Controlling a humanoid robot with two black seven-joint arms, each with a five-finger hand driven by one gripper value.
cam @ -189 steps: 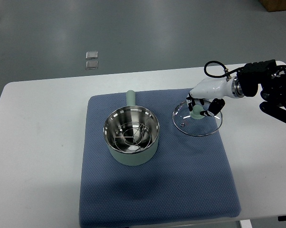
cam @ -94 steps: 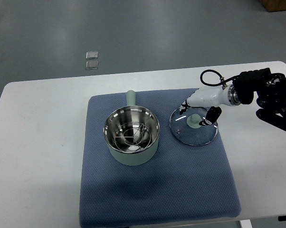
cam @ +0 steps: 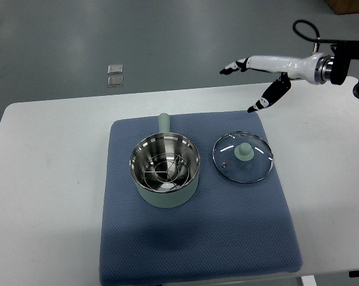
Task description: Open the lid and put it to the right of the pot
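One blue mat covers the middle of the white table, its near edge running almost to the table's front edge. On the mat, left of centre, stands the pale green pot, uncovered; its steel inside shows, with a wire rack lying in the bottom (rack looks round with crossed wires; details too small to make out further). The pot's stubby green handle points away from the robot, toward the far edge of the mat.

Glass lid lies flat on the mat, just beside the pot on its right, rim apart from the pot wall by a narrow strip of blue. Its green knob faces up and a small vent hole shows near the lid's left rim. Nothing touches the lid.

Farther back, the right hand hangs in the air above the far right corner of the mat, clear of the lid. Fingers spread wide and straight: one white finger with a dark tip reaches left, another slants down toward the mat corner. It holds nothing. The white forearm runs off to the right edge into black joint hardware, with a black cable looping over it.

Beyond the table, on the grey floor, two small pale square objects sit one behind the other (cannot tell what they are).
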